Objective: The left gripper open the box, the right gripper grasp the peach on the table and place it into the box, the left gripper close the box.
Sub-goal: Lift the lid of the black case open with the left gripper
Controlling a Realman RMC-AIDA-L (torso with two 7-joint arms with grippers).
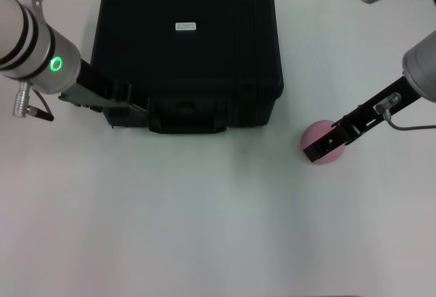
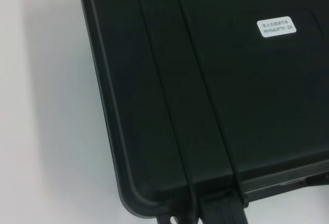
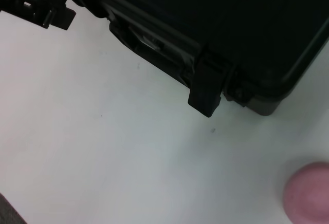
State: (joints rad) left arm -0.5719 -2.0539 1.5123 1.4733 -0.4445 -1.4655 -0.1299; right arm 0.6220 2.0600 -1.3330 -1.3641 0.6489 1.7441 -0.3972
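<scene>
A smooth, matte white tabletop (image 1: pixel 204 229) fills the near part of the head view. On its right side sits the peach (image 1: pixel 320 140), a small round pale pink fruit with a soft, dull skin, resting on the tabletop well apart from the box. The right claw (image 1: pixel 315 152), two slim black fingers on a thin black bar with a small cable, lies right over the peach, its tips at the fruit's near left edge; whether those fingers are spread or pressed onto the fruit cannot be told.

Farther back stands the box (image 1: pixel 187 58), a large black hard plastic case with rounded corners, raised ribs across its lid and a small white label (image 1: pixel 185 26) on top. Its lid is down, with a front handle (image 1: pixel 187 116) and a blocky latch (image 3: pixel 205 88) along the near face.

The left claw (image 1: pixel 133 103) reaches from a thick silver-white arm with a green glowing ring (image 1: pixel 56 64) to the box's front left corner, beside the handle; its finger spread cannot be made out.
</scene>
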